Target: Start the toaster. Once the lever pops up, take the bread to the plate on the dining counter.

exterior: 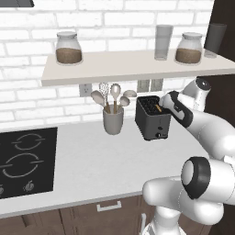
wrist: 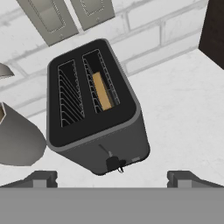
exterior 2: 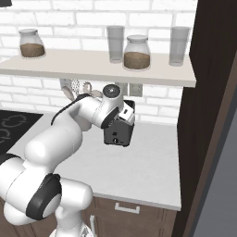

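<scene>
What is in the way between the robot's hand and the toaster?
Nothing visible. The open gripper hangs just above the toaster, with bare space down to its lever. The utensil cup stands off to one side, clear of that path. The bread sits in one slot.

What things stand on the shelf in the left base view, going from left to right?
Jar → glass → second jar → dark glass.
</scene>
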### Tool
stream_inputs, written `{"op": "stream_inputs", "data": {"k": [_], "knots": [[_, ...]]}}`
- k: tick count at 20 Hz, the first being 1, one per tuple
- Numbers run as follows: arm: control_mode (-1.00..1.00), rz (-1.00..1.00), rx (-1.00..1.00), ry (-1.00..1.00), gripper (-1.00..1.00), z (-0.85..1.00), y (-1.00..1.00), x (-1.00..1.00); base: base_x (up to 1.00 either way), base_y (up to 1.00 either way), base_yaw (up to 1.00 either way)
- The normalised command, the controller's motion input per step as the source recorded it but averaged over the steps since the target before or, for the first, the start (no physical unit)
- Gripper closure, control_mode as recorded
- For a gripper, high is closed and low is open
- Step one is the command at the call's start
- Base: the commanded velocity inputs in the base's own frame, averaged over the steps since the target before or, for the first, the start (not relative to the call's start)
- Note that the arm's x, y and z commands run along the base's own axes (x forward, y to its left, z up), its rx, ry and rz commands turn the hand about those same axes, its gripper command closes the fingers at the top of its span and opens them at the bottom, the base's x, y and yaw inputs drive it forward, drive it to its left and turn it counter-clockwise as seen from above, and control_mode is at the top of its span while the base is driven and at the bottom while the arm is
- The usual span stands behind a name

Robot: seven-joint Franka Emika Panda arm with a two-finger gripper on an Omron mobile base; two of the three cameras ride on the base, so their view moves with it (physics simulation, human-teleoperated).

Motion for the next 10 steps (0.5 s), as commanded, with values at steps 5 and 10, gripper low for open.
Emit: {"op": "stream_inputs", "data": {"k": [5, 10], "knots": [[-1.00, 0.00, 0.00, 0.00, -1.00, 0.00, 0.00, 0.00, 0.00, 0.00, 0.00], [-1.00, 0.00, 0.00, 0.00, -1.00, 0.00, 0.00, 0.00, 0.00, 0.00, 0.00]]}}
